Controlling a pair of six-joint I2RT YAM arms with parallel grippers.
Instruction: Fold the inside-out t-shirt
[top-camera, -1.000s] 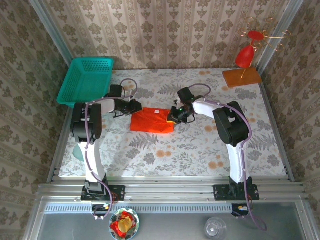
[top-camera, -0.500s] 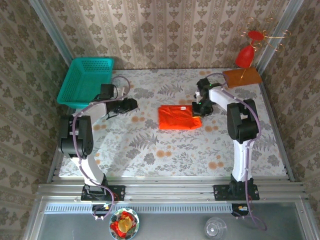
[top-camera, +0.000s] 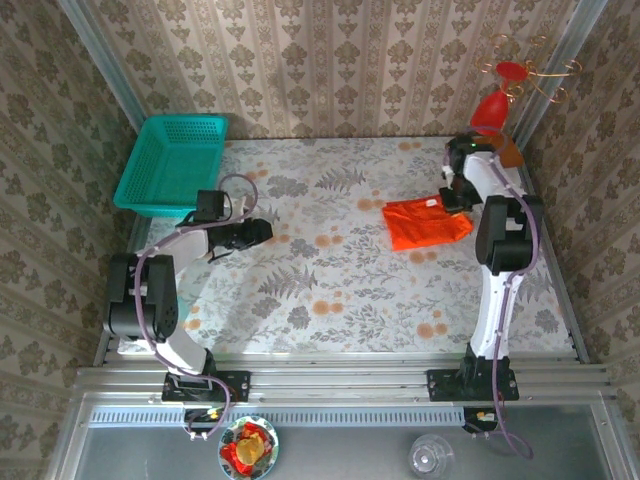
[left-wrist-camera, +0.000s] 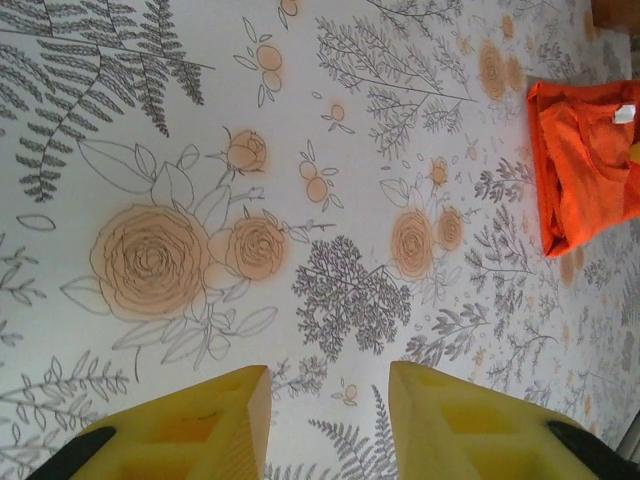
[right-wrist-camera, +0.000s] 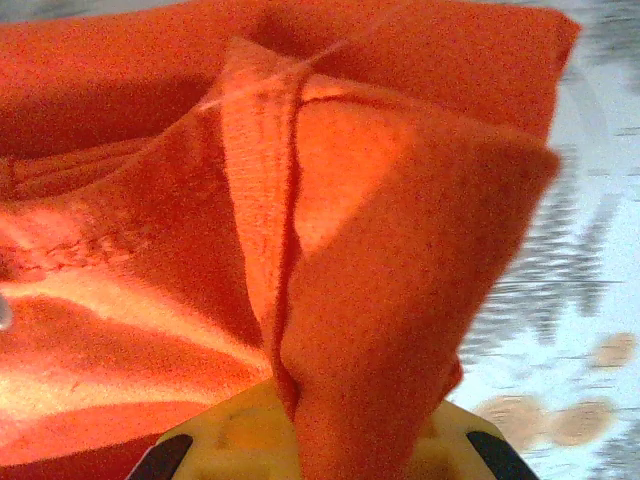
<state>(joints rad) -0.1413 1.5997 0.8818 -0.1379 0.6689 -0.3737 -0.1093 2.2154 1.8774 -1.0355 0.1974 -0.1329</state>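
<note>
As right gripper (top-camera: 452, 192) pinches t-shirt (top-camera: 425, 224), left gripper (top-camera: 262, 231) hovers

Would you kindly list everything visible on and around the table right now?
t-shirt: one, bright orange, far right part of the table.
basket: one, teal, far left corner.
ornament: one, red, far right corner.
tablecloth: one, white floral print, covering the table.
plate: one, holding red and yellow items, near side, left.
glass: one, clear, near side, right.
left hand: one, yellow fingers, open above bare tablecloth.
right hand: one, yellow, shut on the t-shirt.
</note>
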